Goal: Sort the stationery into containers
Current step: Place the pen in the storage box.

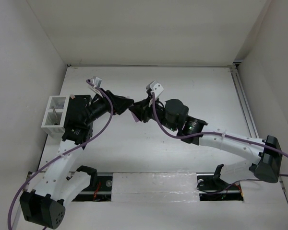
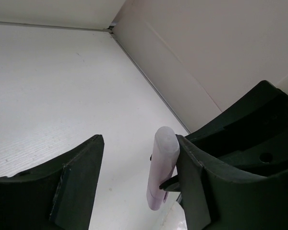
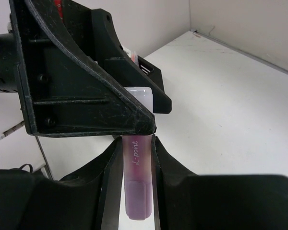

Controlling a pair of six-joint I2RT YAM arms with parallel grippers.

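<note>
A stubby purple highlighter [image 3: 137, 187] marked "L-point" is pinched between the fingers of my right gripper [image 3: 136, 143], which is shut on its body. Its pale capped end [image 2: 164, 143] sticks up between the jaws of my left gripper [image 2: 139, 143]. That end rests against the right finger [image 2: 197, 182], and a wide gap separates it from the left finger [image 2: 81, 177]. In the top view both grippers meet tip to tip above the table's middle, left gripper [image 1: 129, 106] and right gripper [image 1: 136, 114], and the highlighter's purple end shows below their tips.
A white slatted container [image 1: 56, 113] with two compartments stands at the table's left edge. A black container [image 1: 78, 103] sits beside it, partly under my left arm. White walls close in the back and both sides.
</note>
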